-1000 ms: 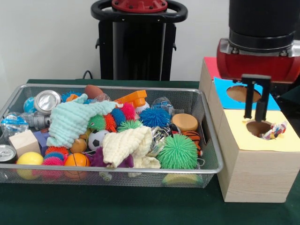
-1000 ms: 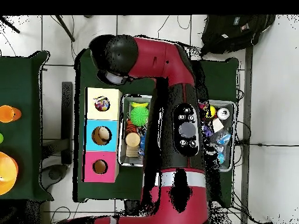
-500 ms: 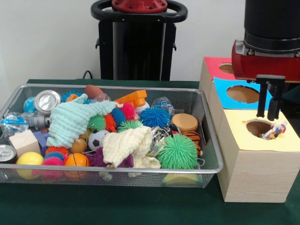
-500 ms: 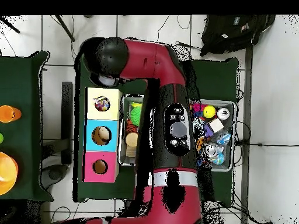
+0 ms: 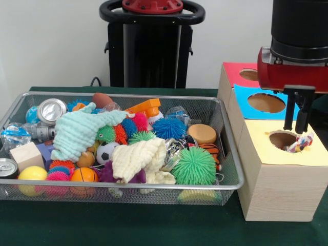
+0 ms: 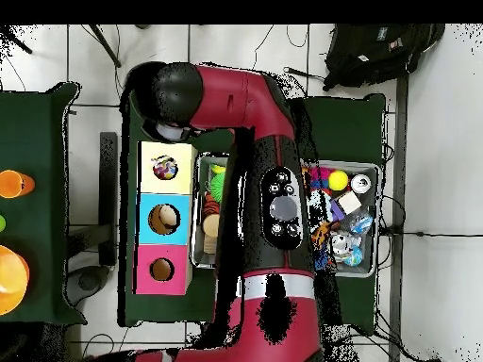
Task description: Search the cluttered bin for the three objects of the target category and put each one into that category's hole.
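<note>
The wire mesh bin (image 5: 231, 154) is full of toys, and no polka-dot cloth shows in it in the front view. A polka-dot cloth (image 5: 302, 142) lies bunched at the right edge of the hole (image 5: 281, 139) in the yellow-topped box (image 5: 266, 154). My gripper (image 5: 295, 125) hangs just above the hole's right side, open and empty, and clear of the cloth. In the overhead view the cloth (image 6: 165, 169) shows in the yellow top's hole. The arm (image 6: 245, 104) hides the gripper and much of the bin (image 6: 196, 212) there.
A mint-green cloth (image 5: 77, 133) and a cream cloth (image 5: 138, 159) lie on top of spiky balls, cans and blocks in the bin. The blue-topped box (image 5: 246, 105) and the red-topped box (image 5: 230, 74) stand behind the yellow one.
My gripper has moved right in the front view, from over the hole's left part to its right side. The cloth at the hole has not moved.
</note>
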Tool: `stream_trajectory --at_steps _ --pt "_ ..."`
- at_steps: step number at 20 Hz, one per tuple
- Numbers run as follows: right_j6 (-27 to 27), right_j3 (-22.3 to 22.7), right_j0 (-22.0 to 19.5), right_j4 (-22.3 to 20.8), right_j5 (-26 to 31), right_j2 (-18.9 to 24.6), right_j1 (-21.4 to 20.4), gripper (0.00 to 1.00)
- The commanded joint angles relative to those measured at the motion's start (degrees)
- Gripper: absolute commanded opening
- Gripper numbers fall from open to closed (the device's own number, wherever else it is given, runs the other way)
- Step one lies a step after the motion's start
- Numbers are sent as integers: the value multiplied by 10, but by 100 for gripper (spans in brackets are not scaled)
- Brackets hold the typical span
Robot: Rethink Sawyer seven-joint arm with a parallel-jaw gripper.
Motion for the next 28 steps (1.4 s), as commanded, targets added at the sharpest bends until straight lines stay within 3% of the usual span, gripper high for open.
stream_trajectory --at_steps 1,28 --pt "43 34 -2 9 9 32 22 0" --pt "39 66 11 1 -71 35 43 0"
